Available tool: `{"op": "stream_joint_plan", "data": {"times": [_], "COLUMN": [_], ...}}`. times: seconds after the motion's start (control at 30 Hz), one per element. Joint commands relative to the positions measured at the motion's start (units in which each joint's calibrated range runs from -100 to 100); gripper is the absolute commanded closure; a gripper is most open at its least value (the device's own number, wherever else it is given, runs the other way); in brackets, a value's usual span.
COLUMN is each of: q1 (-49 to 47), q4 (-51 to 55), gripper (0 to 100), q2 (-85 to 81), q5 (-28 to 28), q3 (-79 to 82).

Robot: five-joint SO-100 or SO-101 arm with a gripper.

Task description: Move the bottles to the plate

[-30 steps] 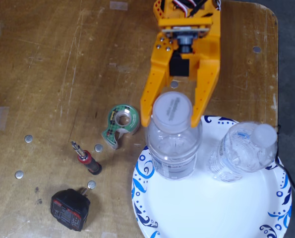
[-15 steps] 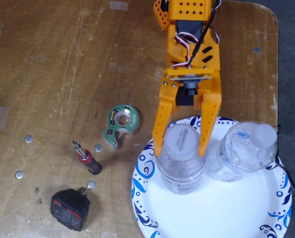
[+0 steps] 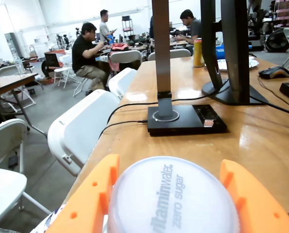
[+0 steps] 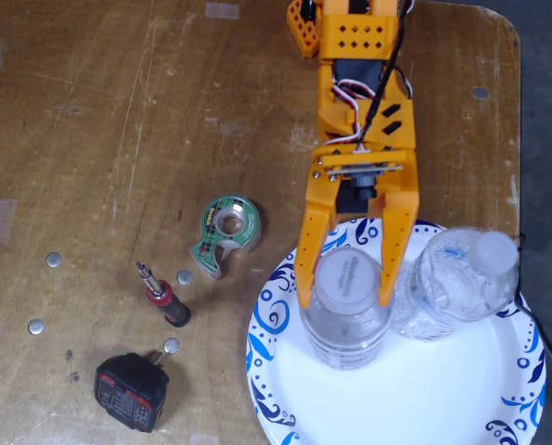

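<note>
An orange two-finger gripper (image 4: pixel 347 295) is reaching down from the top edge of a scuffed brown wooden table (image 4: pixel 99 111) in the fixed view. Its fingers are sitting on either side of the white cap of a small clear plastic water bottle (image 4: pixel 346 315), close against it; whether they are actually pressing the cap cannot be told. This bottle is standing upright on the upper left part of a large round white paper plate with blue swirls on its rim (image 4: pixel 415 389). The plate is lying at the table's bottom right corner, and its lower edge is cut off by the frame.

A second clear plastic bottle with a white cap (image 4: pixel 456 283) is standing just beside the first, on the plate's upper right part, leaning toward the right edge in this view. Its label is hard to make out.

Left of the plate are lying a green tape dispenser (image 4: pixel 227 232), a small red-handled screwdriver bit (image 4: pixel 162 301) and a black and red plug-shaped device (image 4: pixel 132 391).

In the wrist view, the gripper (image 3: pixel 173 194) is framing the bottle cap (image 3: pixel 173 201), which is filling the bottom edge and reading "vitaminwater zero sugar"; the bottle body is hidden beneath it.
</note>
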Motion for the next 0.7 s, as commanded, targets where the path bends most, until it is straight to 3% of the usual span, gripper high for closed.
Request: {"op": "stream_joint_plan", "data": {"times": [0.0, 0.5, 0.67], "q1": [-0.2, -0.9, -1.0], "q4": [-0.7, -0.3, -0.2], "gripper": [86, 85, 73], "q2": [-0.2, -0.4, -0.3], "q5": [2.1, 3.1, 3.1], "q3": [0.8, 2.1, 2.2]}}
